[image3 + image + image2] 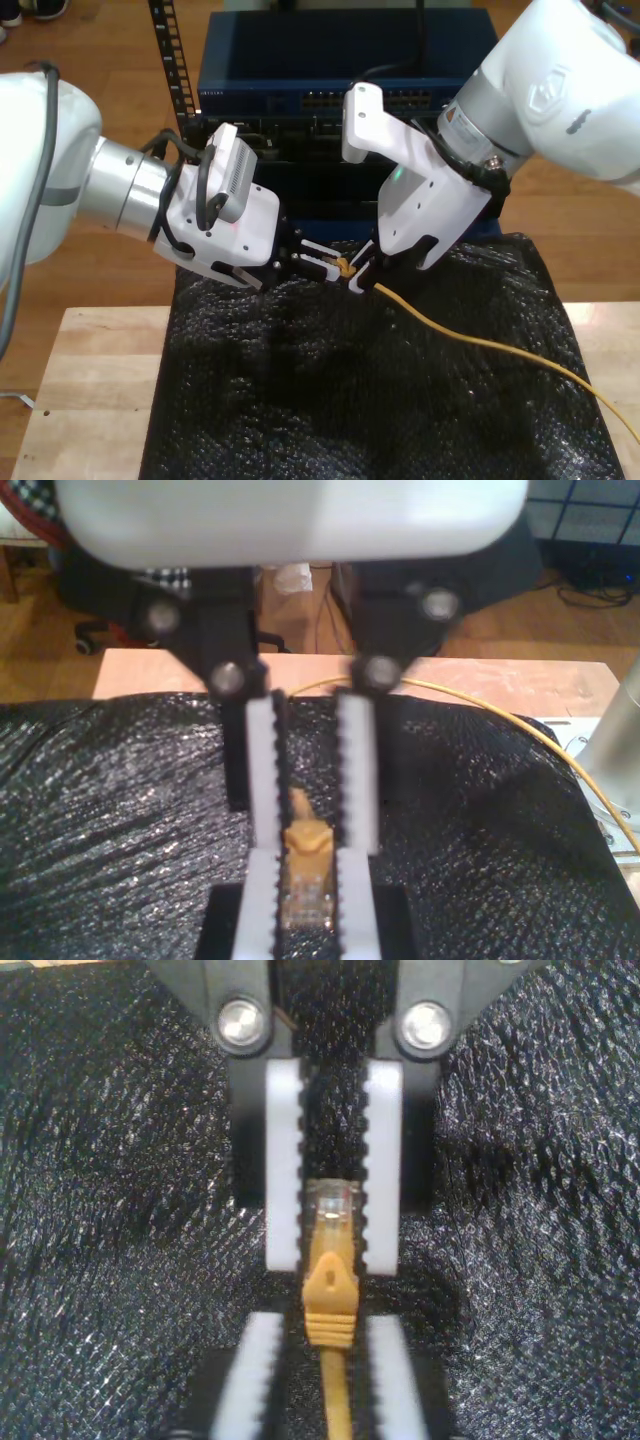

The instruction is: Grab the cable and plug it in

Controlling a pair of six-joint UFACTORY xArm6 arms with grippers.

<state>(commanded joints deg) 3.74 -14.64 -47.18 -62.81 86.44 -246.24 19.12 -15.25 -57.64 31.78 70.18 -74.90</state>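
Over the mat [330,400], exterior view: my first gripper [362,280] and my second gripper [322,265] meet tip to tip above the mat's far edge, first on the exterior view's right, second on its left.
Cable [480,342], exterior view: it is lifted off the mat at the grippers, then trails across the mat toward the exterior view's lower right.
Rack [330,90], exterior view: it stands behind the mat.
First wrist view, first gripper: its pads sit close together against the orange boot, clamped on the cable above the mat.
First wrist view, plug [305,895]: the clear tip lies between my second gripper's pads.
Second wrist view, second gripper: its pads flank the plug narrowly. I cannot tell whether they press it.
Second wrist view, cable: it runs back from the boot between my first gripper's pads, with the mat beneath.
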